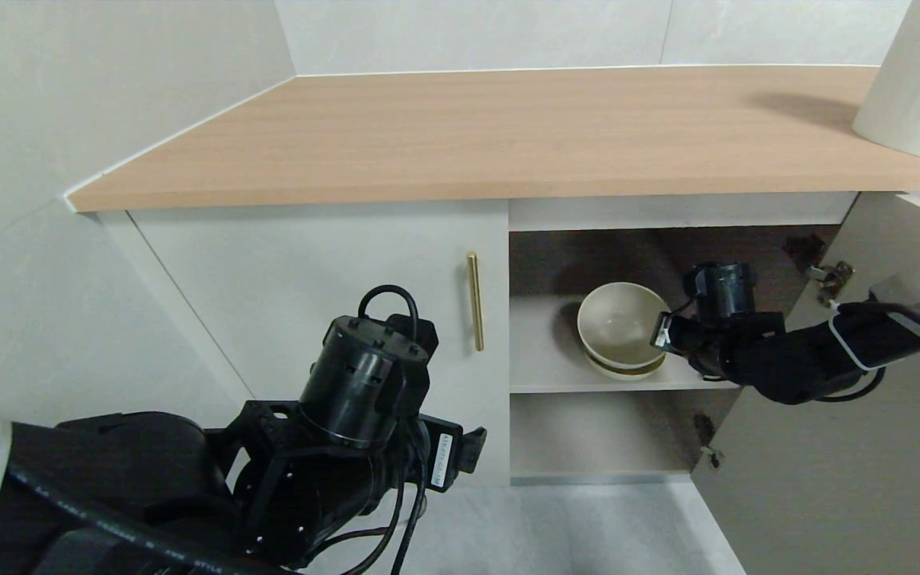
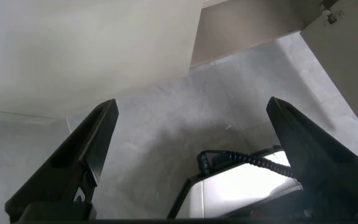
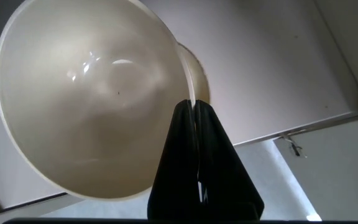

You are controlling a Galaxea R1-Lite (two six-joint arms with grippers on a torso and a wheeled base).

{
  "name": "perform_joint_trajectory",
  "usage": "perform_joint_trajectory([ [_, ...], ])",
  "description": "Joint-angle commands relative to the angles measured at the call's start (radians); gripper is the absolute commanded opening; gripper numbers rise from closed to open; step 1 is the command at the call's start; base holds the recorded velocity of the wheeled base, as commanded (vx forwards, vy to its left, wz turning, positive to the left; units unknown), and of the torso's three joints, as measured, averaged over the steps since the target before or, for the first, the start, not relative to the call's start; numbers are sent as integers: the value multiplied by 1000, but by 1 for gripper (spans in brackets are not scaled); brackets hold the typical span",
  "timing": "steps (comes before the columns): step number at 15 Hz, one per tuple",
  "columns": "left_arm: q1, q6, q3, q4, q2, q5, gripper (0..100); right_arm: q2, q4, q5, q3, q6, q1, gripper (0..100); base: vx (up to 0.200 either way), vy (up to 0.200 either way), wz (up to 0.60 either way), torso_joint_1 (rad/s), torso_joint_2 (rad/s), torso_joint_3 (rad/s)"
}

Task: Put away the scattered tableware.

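Cabinet shelf: right gripper pinches tilted bowl by its rim; left gripper spread wide (arm label unreadable).

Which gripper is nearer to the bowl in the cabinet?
Right. The right gripper is shut on the rim of the bowl over the shelf; the left gripper hangs open, low before the closed door, apart from it.

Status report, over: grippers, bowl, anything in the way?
Right gripper shut on bowl rim. Bowl tilted over dish on shelf. Left gripper open, low. Door open wide.
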Motion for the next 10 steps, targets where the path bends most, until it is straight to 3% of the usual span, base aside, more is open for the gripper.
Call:
perform_joint_trajectory([
  [1, 0, -1, 0, -1, 2, 1, 100, 6, 0, 0, -2, 0, -1, 0, 0, 0, 0, 0, 0, 0],
  [5, 0, -1, 0, -1, 2, 1, 100, 9, 0, 0, -2, -6, -3, 0, 0, 0, 0, 0, 0, 0],
  [6, 0, 1, 0, -1, 2, 1, 100, 7, -2, 0, -2, -6, -3, 100, 0, 0, 0, 0, 0, 0],
  [10, 0, -1, 0, -1, 2, 1, 100, -3, -6, 0, 4, -4, 3, 100, 0, 0, 0, 0, 0, 0],
])
